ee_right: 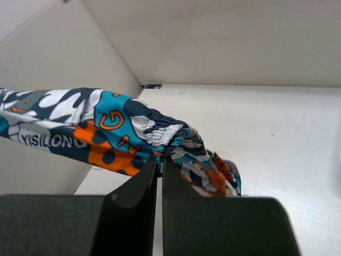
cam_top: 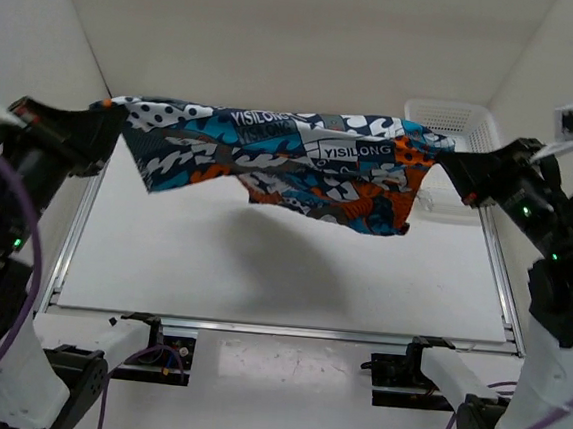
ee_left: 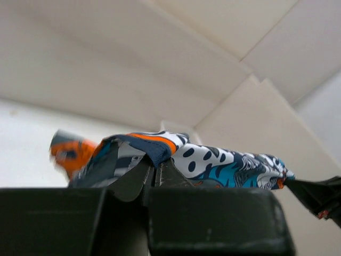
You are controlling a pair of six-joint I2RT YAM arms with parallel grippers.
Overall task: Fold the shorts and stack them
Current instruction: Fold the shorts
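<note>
Hanging stretched above the bench (cam_top: 260, 283), the shorts (cam_top: 291, 160) run side to side, the left gripper (cam_top: 111, 127) and right gripper (cam_top: 450, 161) each pinching one opposite end.

The right gripper (ee_right: 159, 160) has its dark fingers pressed together on the gathered elastic edge of the shorts (ee_right: 101, 130). The cloth runs off to the left, clear above the white table (ee_right: 277, 133). A bunched end hangs just right of the fingers.
</note>
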